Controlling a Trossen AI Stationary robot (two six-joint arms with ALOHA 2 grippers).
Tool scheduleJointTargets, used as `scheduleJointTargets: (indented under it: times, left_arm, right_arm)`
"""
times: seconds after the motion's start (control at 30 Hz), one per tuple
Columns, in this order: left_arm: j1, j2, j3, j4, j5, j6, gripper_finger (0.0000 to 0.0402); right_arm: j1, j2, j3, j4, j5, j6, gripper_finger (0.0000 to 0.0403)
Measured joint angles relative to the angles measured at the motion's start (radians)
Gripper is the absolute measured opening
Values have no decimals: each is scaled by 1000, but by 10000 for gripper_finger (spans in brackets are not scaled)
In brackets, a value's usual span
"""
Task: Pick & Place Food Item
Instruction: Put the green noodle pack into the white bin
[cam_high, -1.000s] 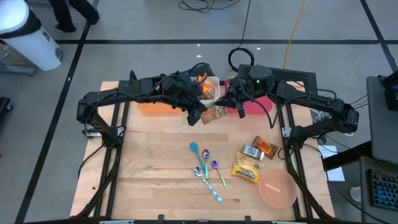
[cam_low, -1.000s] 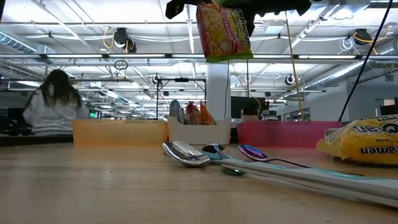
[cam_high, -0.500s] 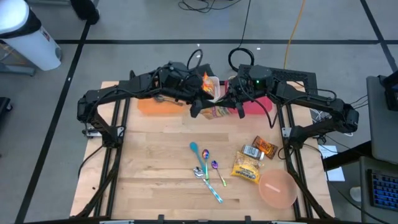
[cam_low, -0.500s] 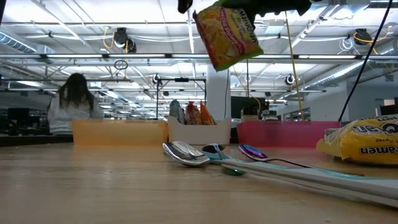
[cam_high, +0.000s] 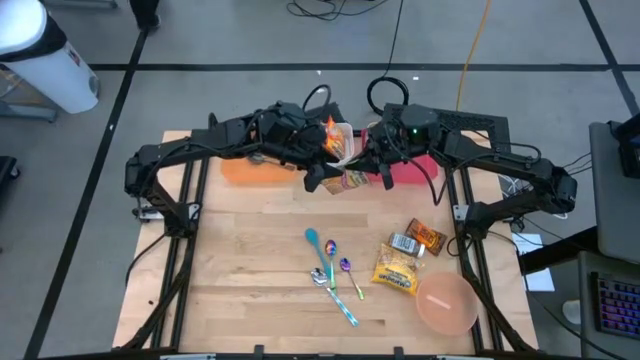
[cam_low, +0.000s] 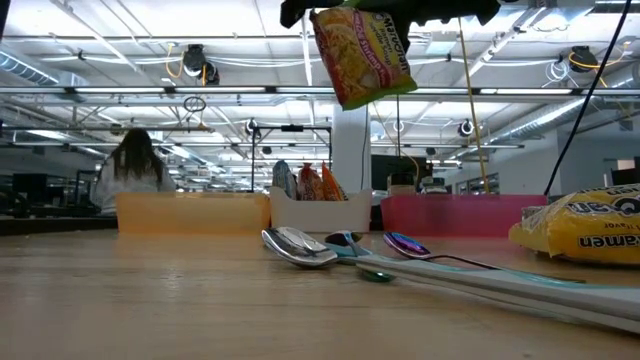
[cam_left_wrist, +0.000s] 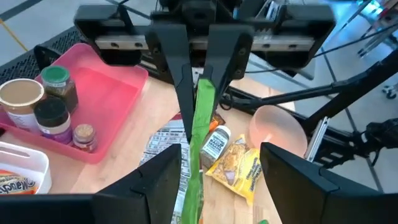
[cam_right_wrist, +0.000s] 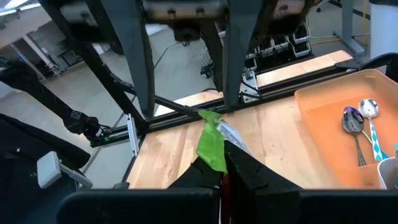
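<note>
1. Noodle packet (cam_low: 363, 55) dangling in the air above the back middle of the table, long axis near vertical, bottom end tipped a bit sideways, green sealed edge up in the grip.
2. Pink bin (cam_left_wrist: 118, 93) holding jars; white bin (cam_high: 341, 140) stuffed with snack packs; orange bin (cam_right_wrist: 339, 134) with spoons inside.
3. Right gripper (cam_right_wrist: 221, 169) pinched shut on the packet's top edge.
4. Left gripper (cam_left_wrist: 221, 162) facing it, fingers spread either side of the packet, not clamping.

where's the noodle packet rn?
The noodle packet hangs above the table's far middle, pinched by the right gripper, in front of the white bin; the open left gripper faces it.
</note>
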Motion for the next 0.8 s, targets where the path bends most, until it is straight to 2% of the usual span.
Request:
scheduleJointTargets:
  times: [0.2, 0.67, 0.8]
  left_arm:
    - [-2, 9, 0, -28, -42, 19, 228]
    - [-2, 22, -2, -45, -37, 17, 227]
    - [-2, 22, -2, -30, -31, 17, 205]
  right_arm:
    - [0, 0, 0, 36, -3, 27, 0]
    - [13, 0, 0, 103, -28, 82, 0]
    - [13, 0, 0, 101, -27, 83, 0]
